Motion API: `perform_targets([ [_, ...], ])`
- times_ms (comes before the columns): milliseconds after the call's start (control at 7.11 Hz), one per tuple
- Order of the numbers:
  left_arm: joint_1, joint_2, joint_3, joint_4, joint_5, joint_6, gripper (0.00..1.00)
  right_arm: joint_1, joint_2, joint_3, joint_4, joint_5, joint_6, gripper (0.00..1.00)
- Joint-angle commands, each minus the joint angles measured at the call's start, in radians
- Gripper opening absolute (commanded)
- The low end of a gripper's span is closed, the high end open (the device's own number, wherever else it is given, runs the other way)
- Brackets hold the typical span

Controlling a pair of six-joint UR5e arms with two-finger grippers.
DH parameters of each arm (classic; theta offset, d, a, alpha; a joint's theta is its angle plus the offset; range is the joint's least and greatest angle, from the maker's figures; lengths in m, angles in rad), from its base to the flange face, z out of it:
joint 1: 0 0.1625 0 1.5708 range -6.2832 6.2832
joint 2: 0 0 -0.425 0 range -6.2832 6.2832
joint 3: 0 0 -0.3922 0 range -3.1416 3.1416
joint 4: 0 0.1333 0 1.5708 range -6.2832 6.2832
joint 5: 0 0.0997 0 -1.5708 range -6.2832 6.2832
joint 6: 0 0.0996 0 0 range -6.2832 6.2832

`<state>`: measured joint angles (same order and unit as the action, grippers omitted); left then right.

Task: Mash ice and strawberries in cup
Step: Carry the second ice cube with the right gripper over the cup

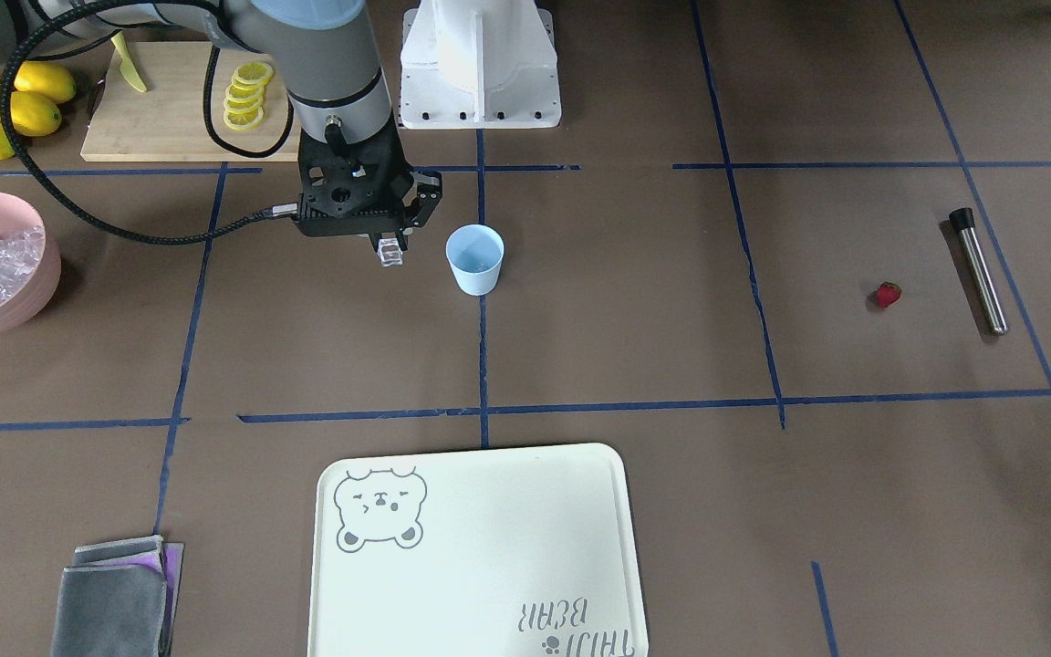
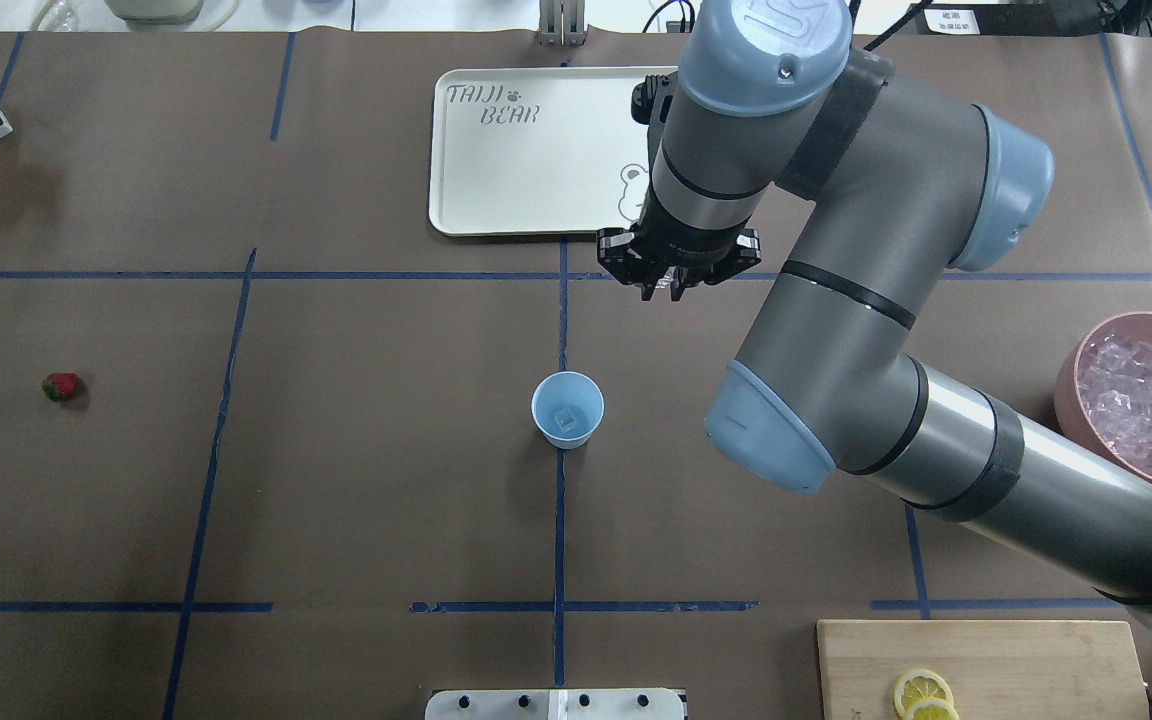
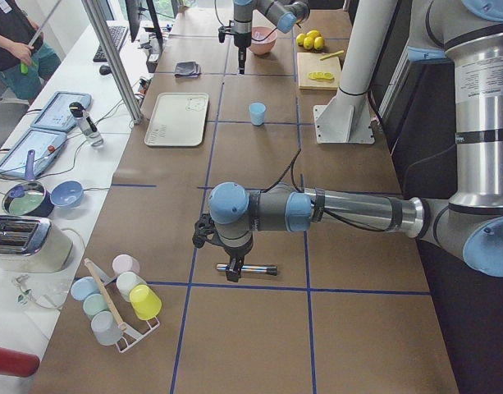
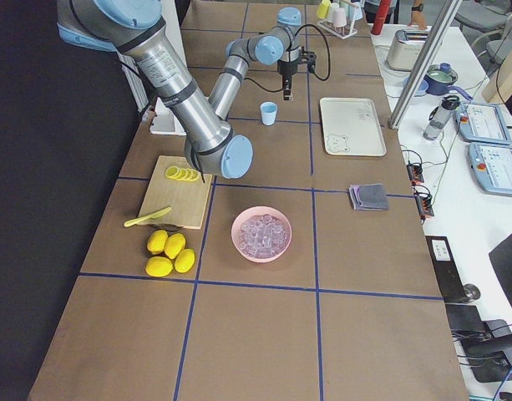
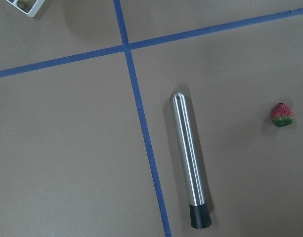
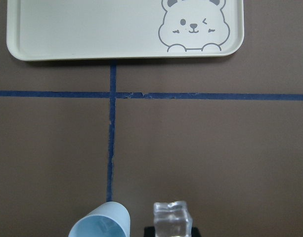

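My right claw (image 1: 387, 245) is pinched narrow on one ice cube (image 6: 172, 217). It hangs above the tabletop (image 1: 635, 347) just beside the cup (image 1: 475, 260), not yet over its mouth. The cup stands upright near the tabletop's middle, a little toward the robot's edge. From the claw it lies toward the left arm's end, so a short sideways carry that way should bring the cube over the rim. What looks like a lone cube (image 2: 566, 417) lies at the cup's bottom.

There is open room all round the cup. The tray (image 1: 489, 547) sits well apart at the operators' edge and the pink bowl (image 1: 37, 301) of ice near the right arm's end. The strawberry (image 1: 888, 295) lies near the left arm's end, close to the muddler (image 1: 979, 271), whose long axis runs from the robot's edge toward the operators' edge. The left arm hangs over them and is by far the nearer. I cannot tell whether the left claw (image 3: 231, 264) is wide or narrow, since only the side view shows it
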<state>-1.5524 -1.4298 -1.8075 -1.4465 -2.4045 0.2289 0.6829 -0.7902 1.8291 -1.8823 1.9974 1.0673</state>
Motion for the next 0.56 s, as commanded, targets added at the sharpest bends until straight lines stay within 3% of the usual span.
perform_targets([
  [0, 0.0, 0.0, -0.001, -0.002, -0.001, 0.001, 1.0, -0.006, 0.009, -0.005, 0.0, -0.003, 0.002, 0.0],
  [141, 0.0, 0.0, -0.001, -0.002, 0.001, 0.001, 1.0, -0.02, 0.015, -0.007, 0.0, -0.015, 0.023, 0.0],
  [422, 0.0, 0.0, -0.001, -0.002, -0.001, 0.001, 1.0, -0.049, 0.087, -0.1, 0.005, -0.038, 0.055, 0.0],
])
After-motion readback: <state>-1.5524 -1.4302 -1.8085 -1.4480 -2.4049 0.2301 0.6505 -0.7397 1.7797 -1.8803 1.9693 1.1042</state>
